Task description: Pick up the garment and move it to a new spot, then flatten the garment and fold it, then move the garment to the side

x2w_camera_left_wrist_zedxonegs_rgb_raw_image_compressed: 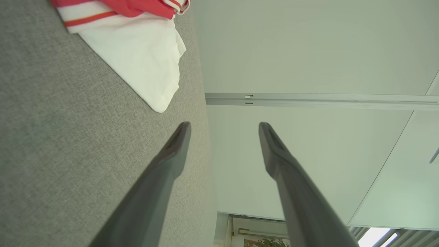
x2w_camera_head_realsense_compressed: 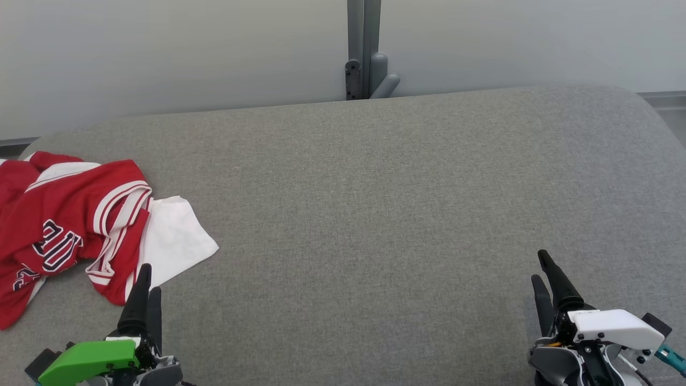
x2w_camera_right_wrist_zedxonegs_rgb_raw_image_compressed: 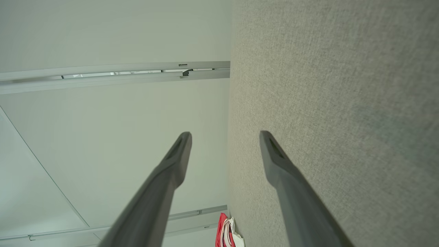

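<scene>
1. Garment (x2w_camera_head_realsense_compressed: pixel 69 225) lies crumpled at nine o'clock on the grey padded surface (x2w_camera_head_realsense_compressed: pixel 375 214); no step looks done.
2. Left gripper (x2w_camera_head_realsense_compressed: pixel 150 279) at seven, right gripper (x2w_camera_head_realsense_compressed: pixel 538 265) at five: fingers spread, empty.
3. Remaining: pickup, flattening, folding, moving aside.

Grey fabric surface (x2w_camera_head_realsense_compressed: pixel 375 214), pale wall (x2w_camera_head_realsense_compressed: pixel 161 53), grey post (x2w_camera_head_realsense_compressed: pixel 363 48) behind its far edge
</scene>
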Robot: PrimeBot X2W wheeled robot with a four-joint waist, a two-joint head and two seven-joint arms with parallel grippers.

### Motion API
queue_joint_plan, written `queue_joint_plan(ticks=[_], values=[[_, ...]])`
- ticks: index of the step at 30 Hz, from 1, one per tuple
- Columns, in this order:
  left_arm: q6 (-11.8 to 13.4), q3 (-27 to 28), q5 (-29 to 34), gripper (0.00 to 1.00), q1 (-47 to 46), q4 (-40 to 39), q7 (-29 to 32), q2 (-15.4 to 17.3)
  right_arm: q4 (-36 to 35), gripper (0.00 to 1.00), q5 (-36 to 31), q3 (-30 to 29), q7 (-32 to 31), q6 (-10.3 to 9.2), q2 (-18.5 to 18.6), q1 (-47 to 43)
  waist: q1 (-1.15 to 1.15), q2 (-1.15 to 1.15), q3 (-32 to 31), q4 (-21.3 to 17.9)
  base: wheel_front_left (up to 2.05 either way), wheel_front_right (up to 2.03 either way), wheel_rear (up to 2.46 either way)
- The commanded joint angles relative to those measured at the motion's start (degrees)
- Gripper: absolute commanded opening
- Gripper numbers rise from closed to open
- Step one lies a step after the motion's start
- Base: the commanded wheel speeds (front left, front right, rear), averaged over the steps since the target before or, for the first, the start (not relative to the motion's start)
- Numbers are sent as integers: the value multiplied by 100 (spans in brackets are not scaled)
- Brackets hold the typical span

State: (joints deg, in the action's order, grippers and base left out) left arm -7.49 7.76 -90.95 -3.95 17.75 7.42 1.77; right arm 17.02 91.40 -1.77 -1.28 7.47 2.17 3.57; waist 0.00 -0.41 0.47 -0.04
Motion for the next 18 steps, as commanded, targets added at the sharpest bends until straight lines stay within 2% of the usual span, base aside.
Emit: queue_joint_plan(ticks=[1,9,18], values=[[0,-48,118,100,-30,-137,-80,41,-127,100,-97,23,73,0,29,40,0,3,1,0,0,0,0],[0,-173,483,100,33,-275,-326,52,-246,100,-589,27,251,1,36,8,0,6,4,-3,0,0,0],[4,-253,1259,100,83,-504,-551,62,-557,100,-1444,51,412,1,42,-38,0,8,13,-6,0,0,0]])
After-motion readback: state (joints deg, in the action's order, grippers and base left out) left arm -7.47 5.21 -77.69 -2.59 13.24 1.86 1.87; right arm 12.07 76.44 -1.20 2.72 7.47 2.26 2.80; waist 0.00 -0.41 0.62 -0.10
